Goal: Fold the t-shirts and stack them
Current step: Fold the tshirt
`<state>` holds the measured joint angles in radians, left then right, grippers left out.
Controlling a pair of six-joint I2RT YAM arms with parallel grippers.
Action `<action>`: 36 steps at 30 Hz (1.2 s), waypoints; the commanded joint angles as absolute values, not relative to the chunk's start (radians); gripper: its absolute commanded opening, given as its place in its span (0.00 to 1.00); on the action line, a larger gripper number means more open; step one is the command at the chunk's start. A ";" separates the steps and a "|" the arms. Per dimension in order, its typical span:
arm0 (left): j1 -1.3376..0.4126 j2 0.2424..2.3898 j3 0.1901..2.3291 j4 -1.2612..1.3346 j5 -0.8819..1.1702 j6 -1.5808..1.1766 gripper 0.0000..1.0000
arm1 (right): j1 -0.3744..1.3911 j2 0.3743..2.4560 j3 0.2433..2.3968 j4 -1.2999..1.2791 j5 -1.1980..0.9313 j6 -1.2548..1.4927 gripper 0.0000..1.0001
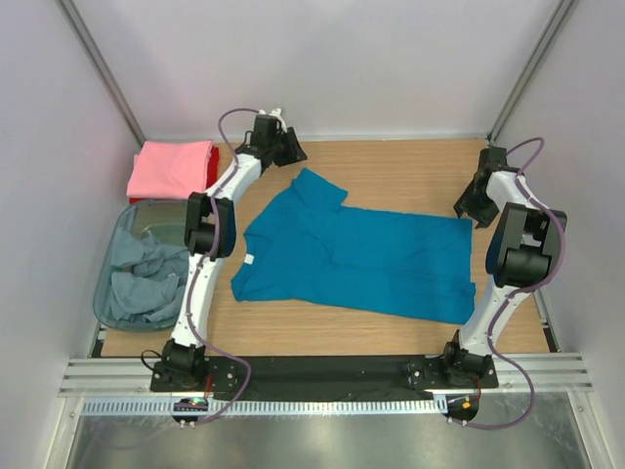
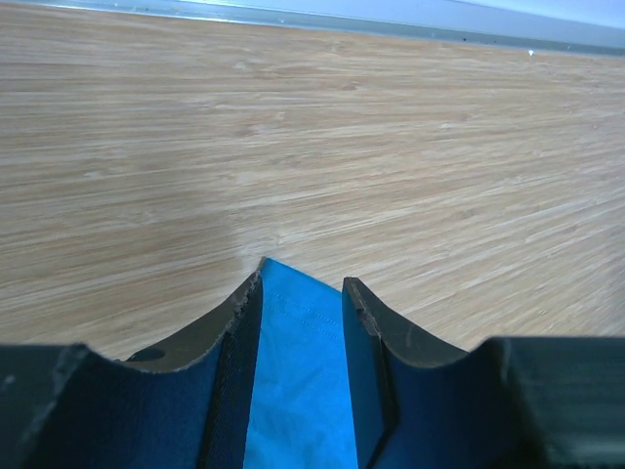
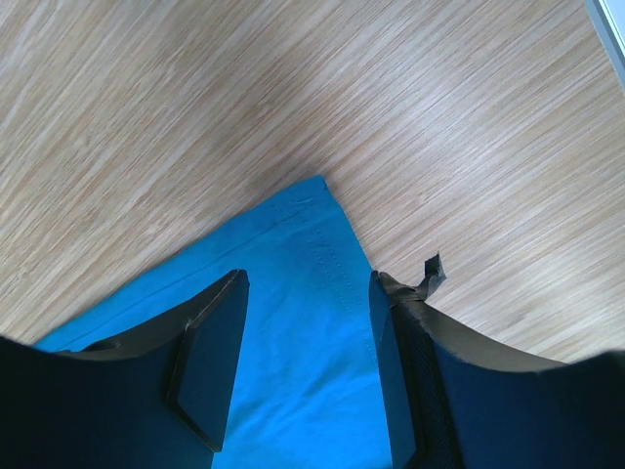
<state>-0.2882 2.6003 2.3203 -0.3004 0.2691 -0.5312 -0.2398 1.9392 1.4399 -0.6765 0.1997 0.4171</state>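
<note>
Teal blue t-shirt (image 1: pixel 371 259) flat on the worktop (image 1: pixel 410 171). Left hand (image 2: pixel 303 283) spread over one tip of it. Right hand (image 3: pixel 308 278) spread over a corner.

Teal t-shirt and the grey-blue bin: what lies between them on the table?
In the top view, only the left arm with its white links stands between the teal t-shirt and the bin, above the bare wooden table.
</note>
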 commanded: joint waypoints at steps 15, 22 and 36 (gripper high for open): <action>-0.337 2.686 2.391 -0.394 0.161 -0.472 0.37 | -0.265 1.894 1.499 -0.667 0.212 0.411 0.59; -0.342 2.691 2.407 -0.407 0.152 -0.471 0.15 | -0.272 1.884 1.477 -0.672 0.232 0.430 0.59; -0.347 2.600 2.387 -0.348 0.193 -0.563 0.00 | -0.296 1.986 1.509 -0.632 0.176 0.429 0.60</action>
